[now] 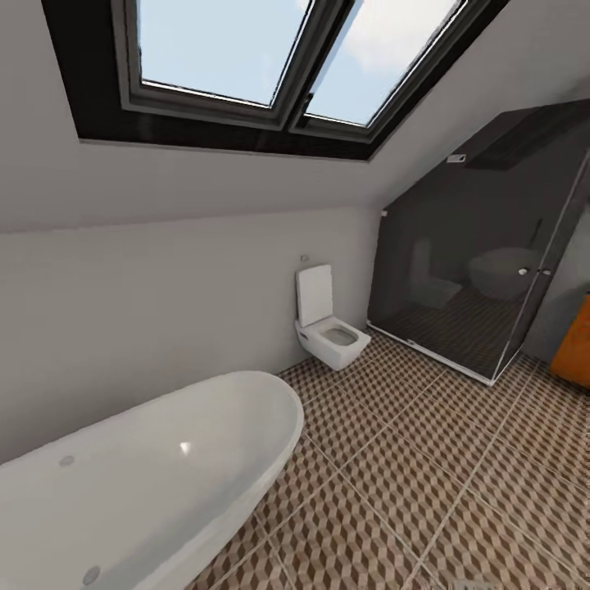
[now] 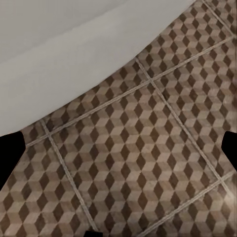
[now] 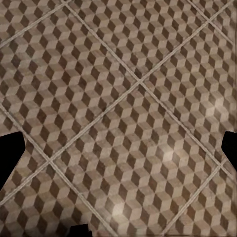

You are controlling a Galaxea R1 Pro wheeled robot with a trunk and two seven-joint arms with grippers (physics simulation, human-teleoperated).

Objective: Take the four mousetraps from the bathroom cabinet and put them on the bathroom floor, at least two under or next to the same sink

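No traps in sight, just floor (image 1: 459,492) by the tub (image 1: 164,467) and a cabinet (image 1: 574,344) edge beyond; hands' state I cannot tell; traps likely light, stiff, snappy, so grip board edges.

sloped grey wall (image 1: 164,270) under a dark-framed skylight (image 1: 270,57), cube-patterned brown tile floor (image 1: 426,492), white oval bathtub (image 1: 147,475), white wall-hung toilet (image 1: 328,324), smoked-glass shower enclosure (image 1: 467,279).

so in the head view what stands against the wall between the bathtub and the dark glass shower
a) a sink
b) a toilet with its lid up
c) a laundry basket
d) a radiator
b: a white toilet with its lid raised stands against the wall, with the bathtub nearer the camera and the dark glass shower to its other side.
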